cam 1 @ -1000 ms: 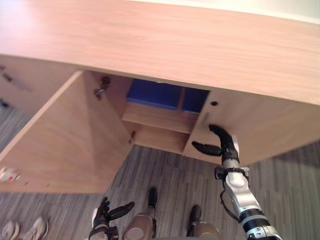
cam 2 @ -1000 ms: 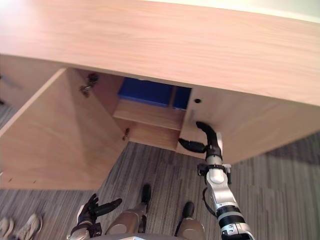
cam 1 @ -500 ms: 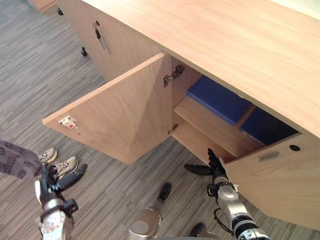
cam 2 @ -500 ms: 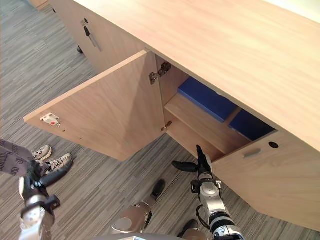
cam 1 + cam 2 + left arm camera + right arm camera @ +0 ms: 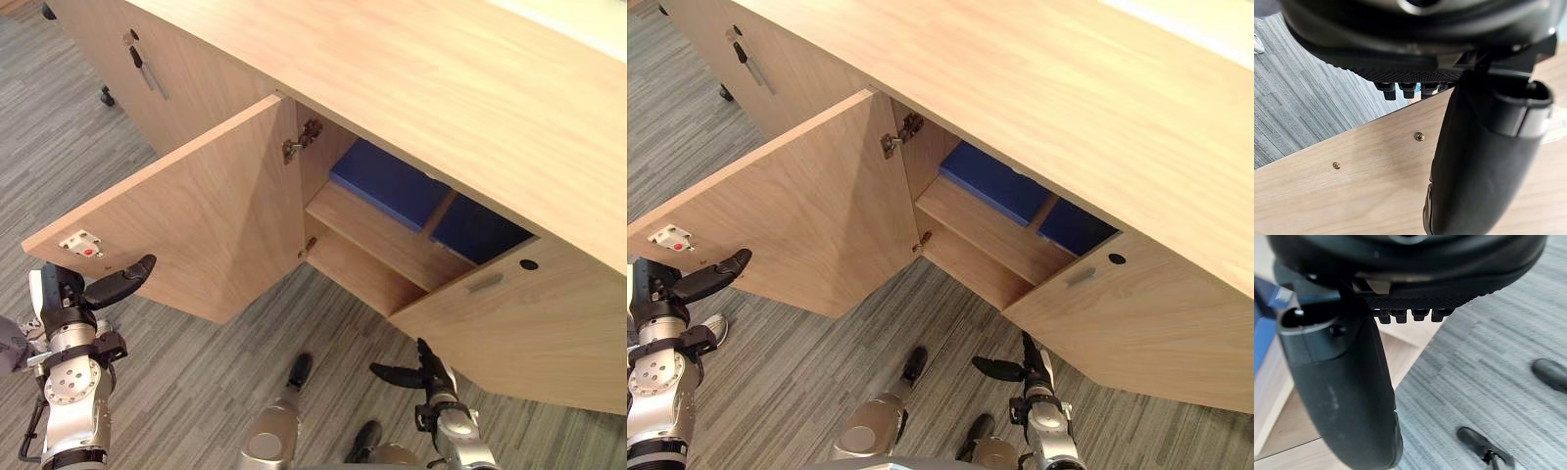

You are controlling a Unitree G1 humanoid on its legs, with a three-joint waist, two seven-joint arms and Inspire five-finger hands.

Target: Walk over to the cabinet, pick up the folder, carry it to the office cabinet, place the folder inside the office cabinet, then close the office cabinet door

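Our dark left hand (image 5: 61, 294) is raised on its silver-grey left arm (image 5: 71, 392), fingers straight, thumb out. Our dark right hand (image 5: 428, 370) hangs low, fingers relaxed.

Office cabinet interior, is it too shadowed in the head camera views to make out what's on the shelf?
Left eye view: the cabinet top shades the interior, yet two blue folders on the upper shelf are readable. Right eye view: same, and the open door is shadowed on its hinge side, no glare.
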